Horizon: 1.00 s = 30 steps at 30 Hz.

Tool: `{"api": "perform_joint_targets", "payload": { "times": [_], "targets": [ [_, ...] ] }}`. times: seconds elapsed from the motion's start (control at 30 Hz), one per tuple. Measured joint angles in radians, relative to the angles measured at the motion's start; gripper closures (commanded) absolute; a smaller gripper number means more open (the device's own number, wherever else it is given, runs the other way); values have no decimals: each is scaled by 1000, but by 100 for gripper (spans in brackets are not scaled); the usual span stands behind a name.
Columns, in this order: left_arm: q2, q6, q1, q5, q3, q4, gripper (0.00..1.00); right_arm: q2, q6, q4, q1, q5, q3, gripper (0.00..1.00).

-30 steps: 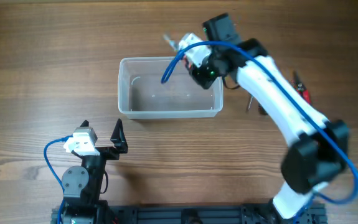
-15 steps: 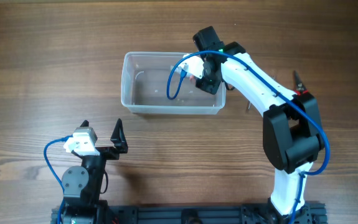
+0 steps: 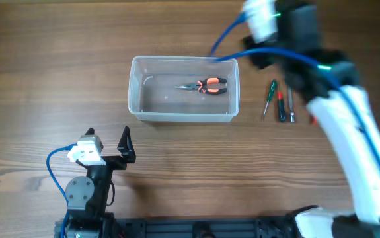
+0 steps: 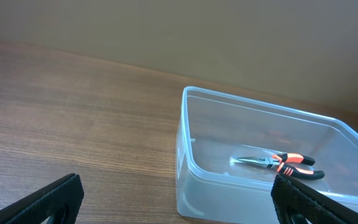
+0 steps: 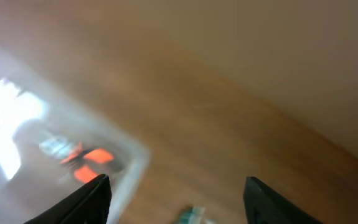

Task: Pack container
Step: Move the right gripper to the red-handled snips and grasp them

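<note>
The clear plastic container (image 3: 131,86) stands mid-table, and orange-and-black pliers (image 3: 205,86) lie inside it near its right end. My right arm (image 3: 302,39) is raised high above the container's far right corner. In the blurred right wrist view my right gripper (image 5: 179,202) is open and holds nothing, with the container (image 5: 17,124) and the pliers (image 5: 88,163) below on the left. My left gripper (image 3: 108,140) rests open at the near left, short of the container (image 4: 188,168). In the left wrist view the pliers (image 4: 284,163) show over the container's near rim.
Two screwdrivers (image 3: 280,102) and a wrench lie side by side on the wood just right of the container. A greenish handle (image 5: 194,216) shows at the bottom edge of the right wrist view. The arms' base rail (image 3: 203,228) runs along the near edge.
My right gripper has opened and left the pliers lying in the container. It has then risen up and away to the right. The left arm has not moved.
</note>
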State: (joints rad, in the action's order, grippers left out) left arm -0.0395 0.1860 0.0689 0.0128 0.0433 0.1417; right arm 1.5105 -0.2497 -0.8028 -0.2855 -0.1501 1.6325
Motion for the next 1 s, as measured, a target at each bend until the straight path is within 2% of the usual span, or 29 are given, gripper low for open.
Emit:
{"api": "perform_joint_targets", "payload": {
  "times": [0.1, 0.2, 0.3, 0.5, 0.73, 1.0],
  "targets": [
    [0, 0, 0, 0, 0, 0, 0, -34, 133, -74, 211, -24, 10, 24],
    [0, 0, 0, 0, 0, 0, 0, 23, 221, -123, 366, -14, -22, 24],
    [0, 0, 0, 0, 0, 0, 0, 102, 269, -134, 454, 37, -92, 30],
    [0, 0, 0, 0, 0, 0, 0, 292, 353, -163, 492, 120, -269, 32],
    [0, 0, 0, 0, 0, 0, 0, 341, 399, -124, 507, 101, -301, 32],
    [0, 0, 0, 0, 0, 0, 0, 425, 348, -56, 536, 100, -303, 32]
  ]
}}
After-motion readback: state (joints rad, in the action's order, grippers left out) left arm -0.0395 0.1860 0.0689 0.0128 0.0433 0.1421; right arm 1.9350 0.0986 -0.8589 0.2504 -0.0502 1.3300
